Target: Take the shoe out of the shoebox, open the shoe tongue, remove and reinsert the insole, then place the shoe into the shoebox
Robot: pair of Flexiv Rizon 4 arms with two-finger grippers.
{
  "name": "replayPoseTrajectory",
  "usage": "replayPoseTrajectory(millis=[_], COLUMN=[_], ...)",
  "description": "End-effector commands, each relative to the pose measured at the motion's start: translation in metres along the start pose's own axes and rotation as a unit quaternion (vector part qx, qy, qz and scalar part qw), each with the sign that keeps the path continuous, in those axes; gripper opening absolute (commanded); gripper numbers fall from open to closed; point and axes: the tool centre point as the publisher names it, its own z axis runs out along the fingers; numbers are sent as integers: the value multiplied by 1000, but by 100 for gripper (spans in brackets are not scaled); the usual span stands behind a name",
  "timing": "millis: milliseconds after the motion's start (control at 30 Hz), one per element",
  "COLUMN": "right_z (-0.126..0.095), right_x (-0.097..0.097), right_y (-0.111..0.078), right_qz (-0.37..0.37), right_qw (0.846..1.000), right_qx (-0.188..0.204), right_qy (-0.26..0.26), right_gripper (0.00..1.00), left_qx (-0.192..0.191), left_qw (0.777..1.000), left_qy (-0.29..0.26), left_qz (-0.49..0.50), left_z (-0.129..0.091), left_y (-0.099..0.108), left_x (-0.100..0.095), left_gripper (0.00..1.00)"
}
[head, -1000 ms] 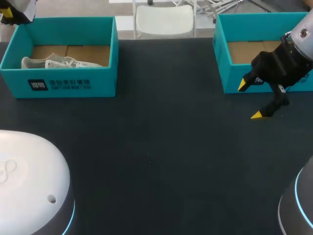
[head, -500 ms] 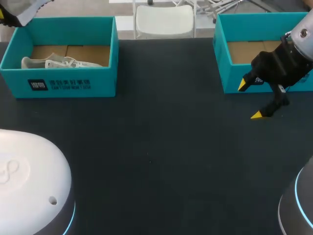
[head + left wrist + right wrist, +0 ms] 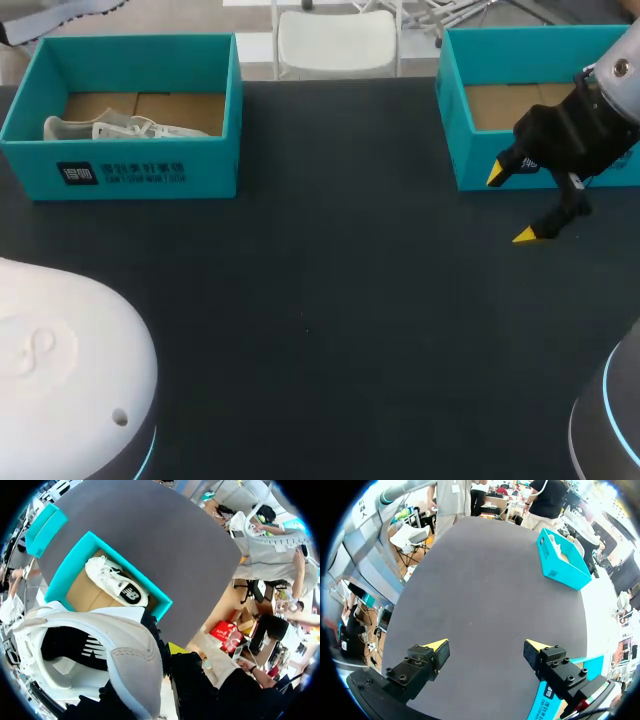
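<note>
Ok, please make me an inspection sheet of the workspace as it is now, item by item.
Surface: dark table.
Job's things: left shoebox holds a white shoe; right shoebox shows only cardboard floor where visible; second shoe held in air outside the left shoebox.
Clutter: nothing seen.
Grippers: left gripper shut on second shoe; right gripper open, above the table before the right shoebox.
Cables: nothing seen.
Surroundings: no person reaches over the table.

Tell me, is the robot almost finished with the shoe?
Not nearly. Done: one shoe is out of the shoebox, held up in the left pincer. The right pincer hangs open by the other box. Left: opening it up, taking the insole out and in, then boxing it again.
</note>
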Motion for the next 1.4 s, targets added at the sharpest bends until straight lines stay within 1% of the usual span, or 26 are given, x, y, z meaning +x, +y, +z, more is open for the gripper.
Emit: replayPoseTrajectory(millis=[33, 600, 633, 733, 800, 1067, 1100, 1167, 1233, 1267, 1333, 1367, 1400], right_z=[1, 1, 1, 1, 1, 1, 1, 1, 1, 1, 1, 1, 1], right_x=[-1, -1, -1, -1, -1, -1, -1, -1, -1, -1, -1, -1, -1], right_y=[0, 0, 0, 0, 0, 0, 0, 0, 0, 0, 0, 0, 0], right_qz=[0, 0, 0, 0, 0, 0, 0, 0, 0, 0, 0, 0, 0], right_qw=[1000, 1000, 1000, 1000, 1000, 1000, 1000, 1000, 1000, 1000, 1000, 1000, 1000], right_qx=[1, 1, 1, 1, 1, 1, 1, 1, 1, 1, 1, 1, 1], right_qy=[0, 0, 0, 0, 0, 0, 0, 0, 0, 0, 0, 0, 0], right_gripper=[100, 100, 100, 100, 100, 100, 100, 100, 100, 100, 100, 100, 100], left_qx=[-172, -172, -168, -165, -155, -149, -143, -145, -136, -142, -129, -133, -123], left_qw=[920, 920, 922, 924, 926, 932, 935, 938, 939, 942, 943, 944, 943], left_qy=[19, 19, 11, 13, 12, 15, 11, 8, 5, -1, 2, 0, 3], left_qz=[353, 353, 348, 345, 345, 329, 326, 316, 316, 305, 308, 303, 308], left_z=[0, 0, 2, 7, 8, 18, 20, 24, 28, 30, 34, 36, 38], left_y=[-9, -9, -10, -12, -12, -10, -9, -4, 2, 6, 13, 16, 20], left_x=[6, 6, 2, -8, -12, -28, -31, -39, -47, -51, -60, -63, -67], left_gripper=[0, 0, 0, 0, 0, 0, 0, 0, 0, 0, 0, 0, 0])
